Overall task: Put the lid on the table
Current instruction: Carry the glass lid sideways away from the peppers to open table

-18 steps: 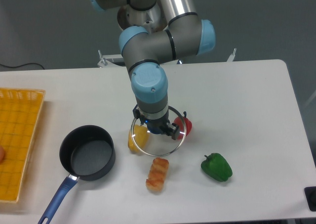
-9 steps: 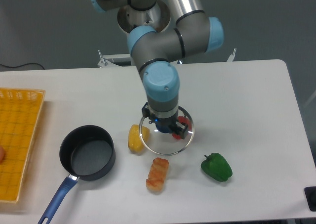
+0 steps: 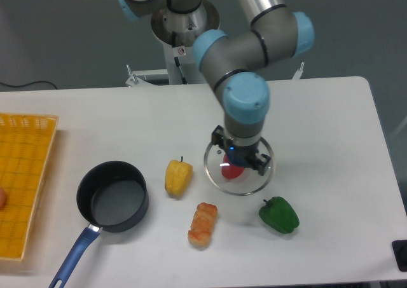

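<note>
- Your gripper [image 3: 240, 158] was pinching the lid [image 3: 238, 168] by its small centre knob, with the arm's blue-capped wrist directly above it and hiding most of the fingers.
- You had the lid, a clear glass disc with a thin silver rim, sitting roughly level over the table [image 3: 318, 129]; its rim was not touching the white surface but well above it.
- Through the glass you could see a red pepper [image 3: 231, 171] lying under the lid, near the disc's middle.
- To the lid's left, a yellow pepper [image 3: 178, 177] stood on the table, close to the rim but apart from it.
- Below and to the right of the lid, a green pepper [image 3: 278, 215] lay near the rim, not touching it.
- Below and to the left of the lid, an orange, ridged toy food piece [image 3: 203, 224] lay on the table.
- Well to the lid's left sat the dark saucepan [image 3: 112, 196] with its blue handle, uncovered.
- Farthest left of the lid, at the table's edge, was the yellow mesh basket [image 3: 24, 180].
</note>
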`<action>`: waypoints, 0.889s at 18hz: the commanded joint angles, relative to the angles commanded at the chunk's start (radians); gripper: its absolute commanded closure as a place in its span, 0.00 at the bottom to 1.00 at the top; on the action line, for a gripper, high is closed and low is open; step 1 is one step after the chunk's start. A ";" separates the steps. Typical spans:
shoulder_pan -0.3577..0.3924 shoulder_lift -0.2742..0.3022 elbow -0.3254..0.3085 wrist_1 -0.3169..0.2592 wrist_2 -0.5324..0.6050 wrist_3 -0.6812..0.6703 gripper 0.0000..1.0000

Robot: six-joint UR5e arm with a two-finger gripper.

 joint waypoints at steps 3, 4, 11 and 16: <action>0.048 -0.002 0.000 0.002 0.000 0.068 0.60; 0.060 -0.003 0.000 0.002 0.000 0.089 0.60; 0.094 -0.046 0.002 0.061 0.002 0.146 0.60; 0.111 -0.089 0.009 0.100 0.005 0.170 0.60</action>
